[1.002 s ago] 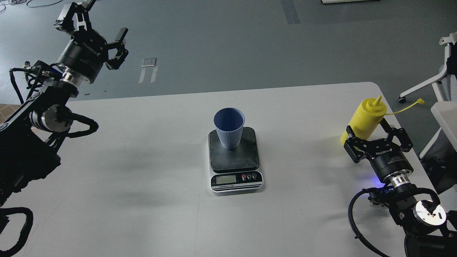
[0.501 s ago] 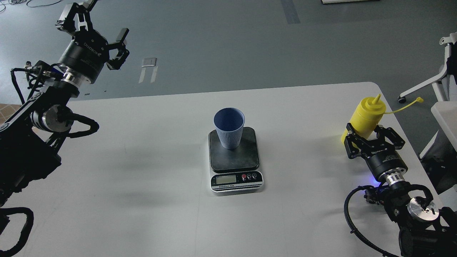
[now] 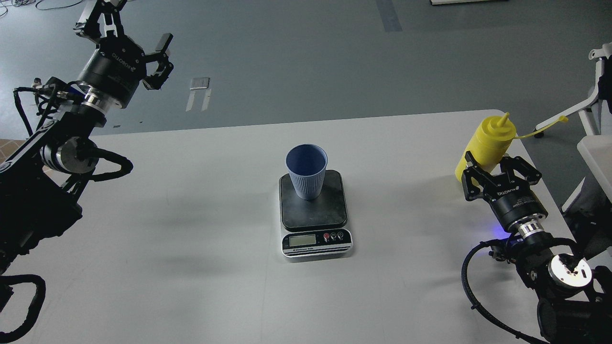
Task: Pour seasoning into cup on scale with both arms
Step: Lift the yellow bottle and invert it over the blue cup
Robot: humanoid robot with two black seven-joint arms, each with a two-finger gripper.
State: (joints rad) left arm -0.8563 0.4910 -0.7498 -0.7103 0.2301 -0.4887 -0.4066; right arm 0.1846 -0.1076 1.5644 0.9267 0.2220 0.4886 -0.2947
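1. At three o'clock from the scale (image 3: 314, 210), your right gripper (image 3: 492, 167) lifts the seasoning (image 3: 487, 141), fingers closed around its base. Hold it crookedly and the smooth bottle may tip.
2. The left gripper (image 3: 131, 28) hangs spread, empty, at ten o'clock.
3. The ribbed, tapered cup (image 3: 306, 171) stands on the flat platform.

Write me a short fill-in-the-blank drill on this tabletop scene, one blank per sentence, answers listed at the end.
1. The light-blue cup stands upright on the dark platform of the ____.
2. The right gripper has its fingers on either side of the ____ squeeze bottle.
3. The left gripper is raised beyond the table's far edge with its fingers ____.
4. The bottle's tethered cap hangs off to the bottle's ____ side in the head view.

Missing words: scale; yellow; open; right
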